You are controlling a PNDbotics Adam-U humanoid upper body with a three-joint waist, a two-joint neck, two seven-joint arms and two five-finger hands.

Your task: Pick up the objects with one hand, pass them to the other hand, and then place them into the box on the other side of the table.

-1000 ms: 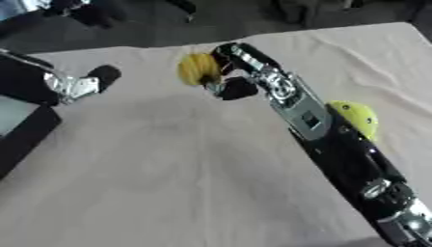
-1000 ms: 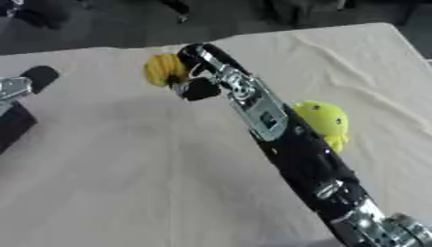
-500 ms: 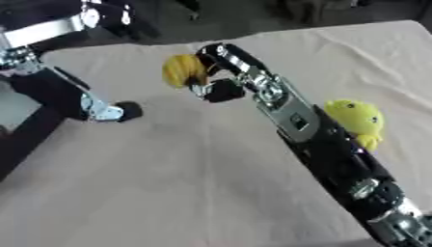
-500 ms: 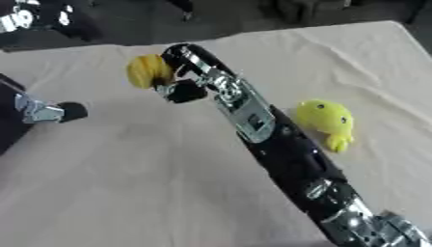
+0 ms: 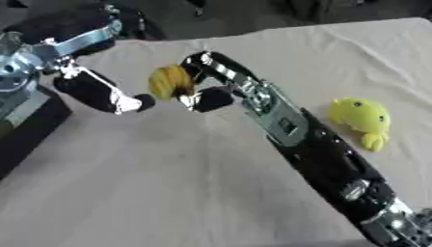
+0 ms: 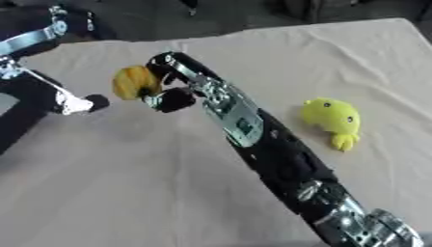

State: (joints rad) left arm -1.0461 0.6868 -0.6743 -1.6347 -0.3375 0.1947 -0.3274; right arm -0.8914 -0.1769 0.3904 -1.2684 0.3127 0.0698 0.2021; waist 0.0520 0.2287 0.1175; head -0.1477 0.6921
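I hold the yellow-orange object (image 5: 169, 82) up off the worktop (image 5: 194, 183) in my right hand (image 5: 205, 91), arm stretched toward my left side so the other hand can take it. My fingers (image 5: 211, 99) curl round its right edge, leaving its left face bare. My left hand (image 5: 105, 94) reaches in just beside it, apart from it; I cannot tell how its fingers stand. A yellow plush toy (image 5: 361, 118) lies on the worktop right of my arm.
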